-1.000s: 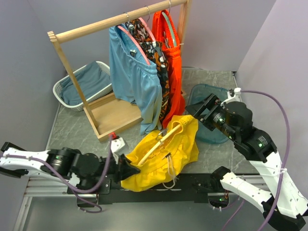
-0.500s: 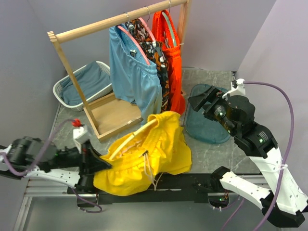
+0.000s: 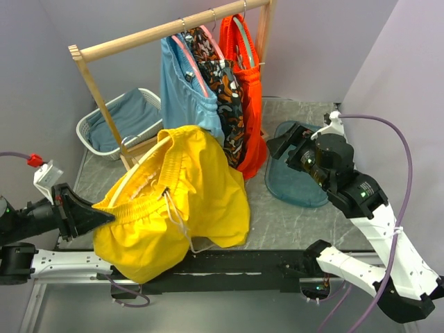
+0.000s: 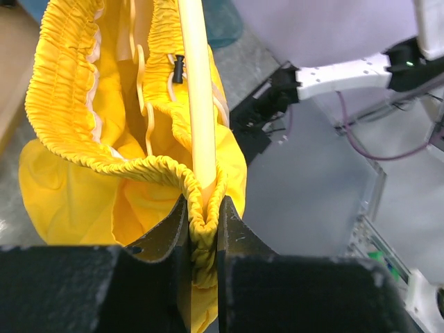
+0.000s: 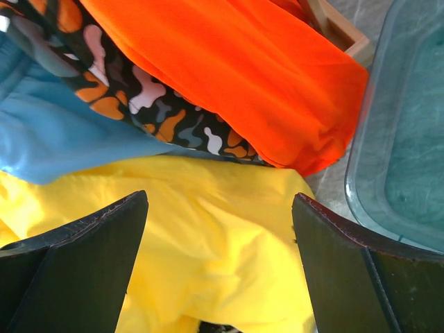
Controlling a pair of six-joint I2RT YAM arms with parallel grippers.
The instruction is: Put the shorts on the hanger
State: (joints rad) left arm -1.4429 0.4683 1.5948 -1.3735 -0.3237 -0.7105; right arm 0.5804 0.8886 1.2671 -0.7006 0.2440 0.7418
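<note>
Grey marbled table (image 3: 277, 222), lilac walls (image 3: 41, 83). A wooden rack (image 3: 159, 31) at the back carries light blue shorts (image 3: 184, 97) and orange shorts (image 3: 250, 83), with a white basket (image 3: 82, 130) at left and a teal dish (image 3: 298, 191) at right. The left gripper (image 3: 105, 216) is clenched on the shorts (image 3: 201, 187), bunched at front left. Only its wrist view shows the 2 jaws pinching waistband and hanger (image 4: 195, 90) end together. The right gripper (image 3: 281, 146) hangs released near the orange shorts, grasping nothing.
</note>
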